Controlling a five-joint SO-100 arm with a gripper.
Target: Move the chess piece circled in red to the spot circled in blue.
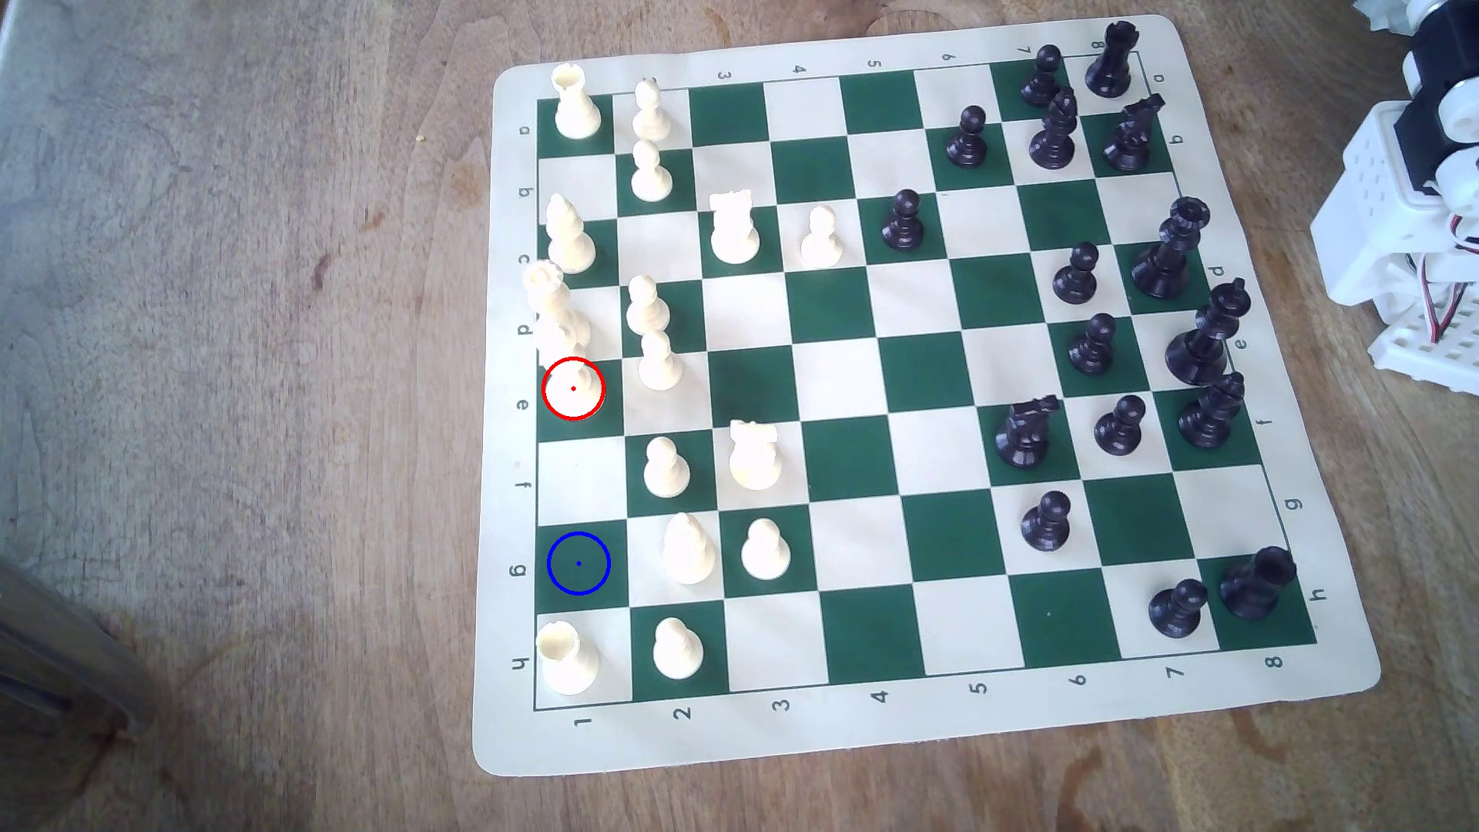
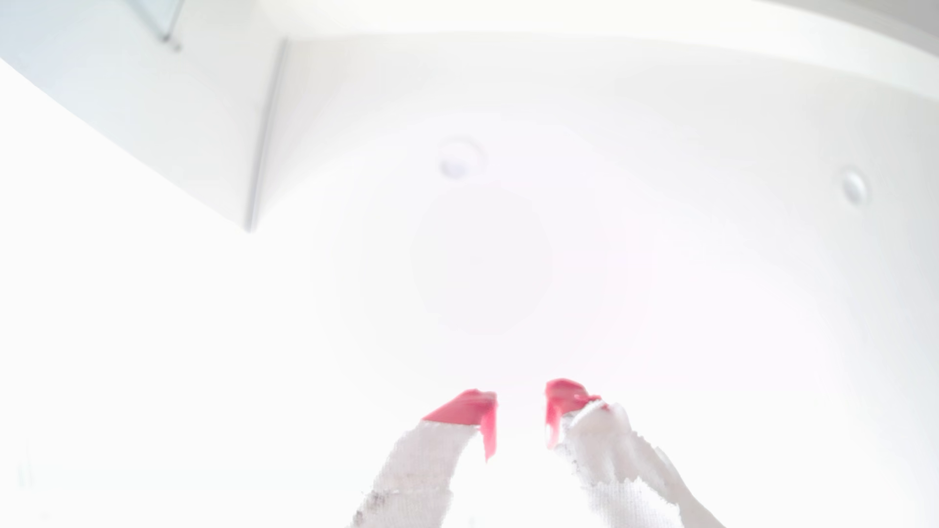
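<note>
Exterior view: the board [image 1: 880, 720] lies on a wood table [image 1: 240, 320]. The white piece [image 1: 570, 364] with the red ring at its foot stands on a green square at the board's 9 o'clock edge, in row e. It is tall and thin, with a wide round foot. Another tall white piece, the one with a crown [image 1: 547, 298], stands just beside it at 12 o'clock, so close that the two look like they overlap. A pawn [image 1: 659, 362] stands near at 3 o'clock. The spot [image 1: 579, 563] with the blue ring is a bare green square toward 6 o'clock, two squares down the same edge. The square between them is bare too. The arm [image 1: 1408, 208] sits off the board at 2 o'clock, well apart from the piece.

The piece looks like hard, light, smooth plastic. It may tip or slip. I would pinch it at the thin waist, coming in from the bare side.

Wrist view: it is very bright, pointing at a white ceiling. The gripper [image 2: 522, 406] has red tips with a small gap between them. It holds nothing.
</note>
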